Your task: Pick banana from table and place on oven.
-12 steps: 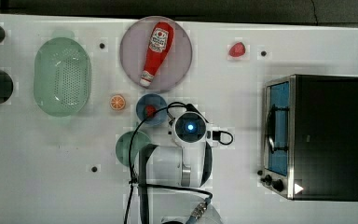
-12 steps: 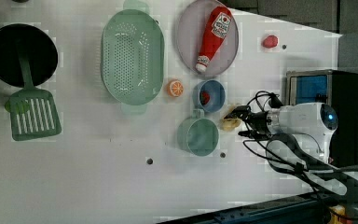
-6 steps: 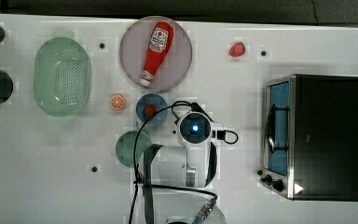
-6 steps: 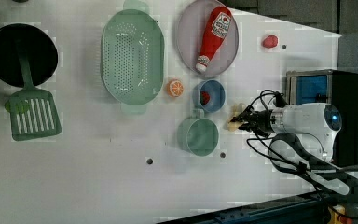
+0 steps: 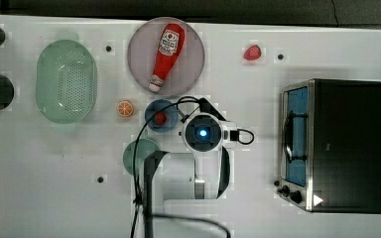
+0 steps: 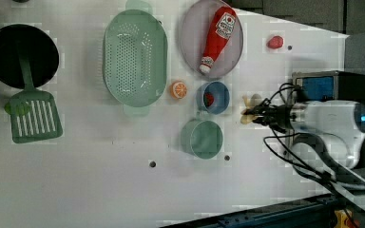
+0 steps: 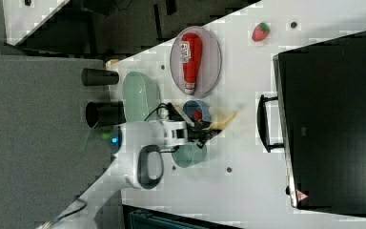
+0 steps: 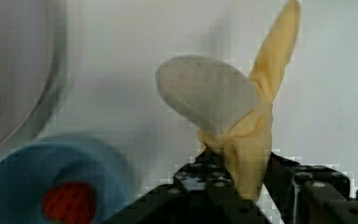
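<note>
Going by the left view from its left to its right: the blue bowl (image 6: 212, 97), then the banana (image 6: 250, 108) just beside it, then the gripper (image 6: 259, 114), then the oven (image 6: 330, 88) at the far side of the tabletop (image 6: 100, 190).

The banana sits between the jaws, which are closed on it; the wrist view shows them pinching its lower yellow part (image 8: 247, 154), with a pale peeled tip and a yellow flap of skin standing free beyond. It looks light and soft, probably a toy with a half-open peel. The flaps would likely bend, so the thicker body where the jaws now bite seems the sounder hold. A smooth skin could slip if the squeeze is slack.

Hard to make out: in the top view the arm covers the fruit and jaws. The banana is lifted clear of the tabletop. The right view shows the yellow piece (image 7: 224, 119) as a blur beside the bowl.
</note>
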`<action>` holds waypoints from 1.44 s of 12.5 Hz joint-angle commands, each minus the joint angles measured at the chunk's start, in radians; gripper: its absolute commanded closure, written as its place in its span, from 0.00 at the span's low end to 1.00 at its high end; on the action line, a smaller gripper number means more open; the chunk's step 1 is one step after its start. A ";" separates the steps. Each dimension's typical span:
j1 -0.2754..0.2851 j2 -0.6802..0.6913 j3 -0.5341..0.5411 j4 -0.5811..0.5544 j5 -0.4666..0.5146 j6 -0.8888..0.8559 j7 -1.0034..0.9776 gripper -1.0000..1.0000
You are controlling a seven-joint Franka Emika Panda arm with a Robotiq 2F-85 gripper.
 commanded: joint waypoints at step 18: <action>-0.034 -0.257 -0.331 0.541 0.007 -0.802 -0.257 0.73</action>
